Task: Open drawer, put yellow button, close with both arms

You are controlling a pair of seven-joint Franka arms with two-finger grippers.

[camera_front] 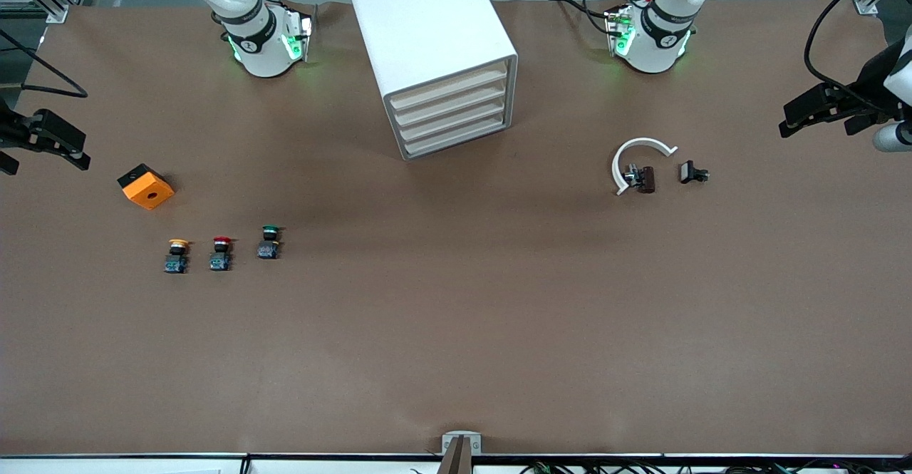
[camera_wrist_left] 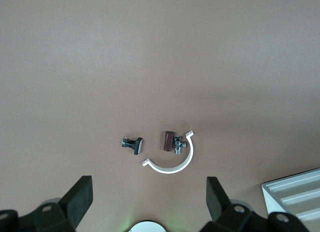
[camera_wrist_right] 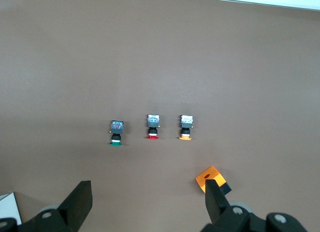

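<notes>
Yellow button [camera_wrist_right: 185, 128] lies on the table, well apart from both empty, wide-open fingers [camera_wrist_right: 80, 199]

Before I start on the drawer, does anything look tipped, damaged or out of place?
Nothing looks damaged or spilled. The cabinet sits turned at an angle, all four drawers shut, including the top drawer. The yellow button stands in line with the red one. Left gripper and right gripper wait open.

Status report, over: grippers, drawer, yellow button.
Left gripper and right gripper open, both waiting high. Drawer shut. Yellow button on table beside red button; nothing blocking.
</notes>
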